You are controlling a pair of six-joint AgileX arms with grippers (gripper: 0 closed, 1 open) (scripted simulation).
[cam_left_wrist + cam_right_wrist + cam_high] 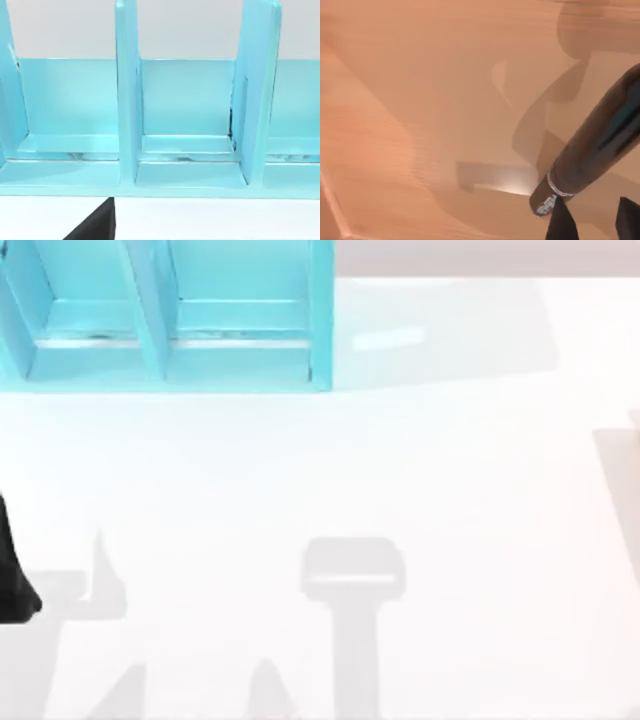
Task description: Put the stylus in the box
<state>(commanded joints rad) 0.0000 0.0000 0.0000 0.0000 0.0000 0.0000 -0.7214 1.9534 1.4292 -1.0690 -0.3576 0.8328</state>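
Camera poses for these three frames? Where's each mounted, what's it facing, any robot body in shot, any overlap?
Top: above the table, looking down; box at far left, a dark part of the left arm at the left edge.
Left wrist: on the left arm, facing the box's compartments.
Right wrist: on the right arm, facing a wooden surface; stylus beside the right gripper's fingers.
Shared: top and left wrist both show the box.

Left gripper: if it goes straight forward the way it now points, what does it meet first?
Probably the box: the left wrist view faces its open compartments, with only bare table before them.
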